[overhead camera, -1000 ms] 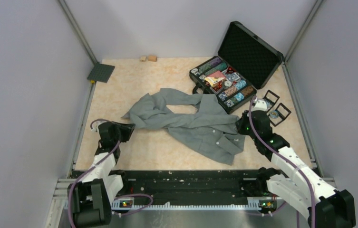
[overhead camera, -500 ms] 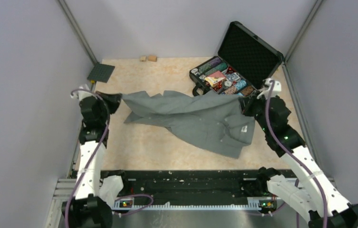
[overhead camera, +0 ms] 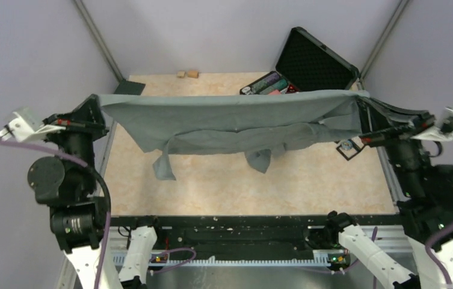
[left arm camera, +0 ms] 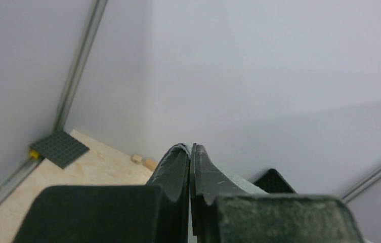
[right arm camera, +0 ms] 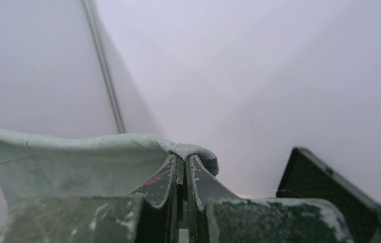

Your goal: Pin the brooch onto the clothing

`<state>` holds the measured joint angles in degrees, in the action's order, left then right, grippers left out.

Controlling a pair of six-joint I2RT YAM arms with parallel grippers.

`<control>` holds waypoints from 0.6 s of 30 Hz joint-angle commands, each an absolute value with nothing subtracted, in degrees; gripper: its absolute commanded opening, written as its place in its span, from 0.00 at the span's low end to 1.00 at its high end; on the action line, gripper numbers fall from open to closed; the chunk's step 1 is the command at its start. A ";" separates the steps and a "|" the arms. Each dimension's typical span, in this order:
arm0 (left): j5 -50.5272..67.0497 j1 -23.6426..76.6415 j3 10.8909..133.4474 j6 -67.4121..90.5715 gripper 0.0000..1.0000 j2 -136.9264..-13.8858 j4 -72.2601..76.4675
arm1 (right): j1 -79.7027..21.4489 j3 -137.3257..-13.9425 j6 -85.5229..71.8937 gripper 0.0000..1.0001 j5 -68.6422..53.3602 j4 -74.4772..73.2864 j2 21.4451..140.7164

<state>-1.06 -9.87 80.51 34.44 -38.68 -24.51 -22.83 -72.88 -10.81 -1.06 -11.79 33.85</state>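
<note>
The left tool (overhead camera: 96,101) and right tool (overhead camera: 361,100) each pinch an opposite edge of the shirt (overhead camera: 230,117), jaws closed on cloth. They stretch it above the worktop (overhead camera: 308,180), probably to lay it flat for pinning.

Robot lab test cell. Closed in by plain grey panel walls (overhead camera: 25,54) on metal corner struts (overhead camera: 98,41); pale wood-look tabletop (overhead camera: 308,186); black mounting rail (overhead camera: 242,232) along near edge, with white arm bases (overhead camera: 368,250) and loose purple cables (overhead camera: 178,248).
</note>
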 commanded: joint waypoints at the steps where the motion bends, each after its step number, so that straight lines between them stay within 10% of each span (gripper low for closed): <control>1: -6.16 -10.37 89.80 27.44 0.00 -37.81 -31.56 | -22.85 -80.37 -7.35 0.00 -6.97 -9.54 32.12; 9: -5.72 -10.04 101.34 23.79 0.00 -39.32 -35.59 | -22.87 -85.68 -8.43 0.00 -8.75 -9.93 32.65; 18: 2.40 -10.00 83.02 25.14 0.00 -50.14 -31.26 | -22.92 -72.11 -6.79 0.00 10.06 -7.53 39.40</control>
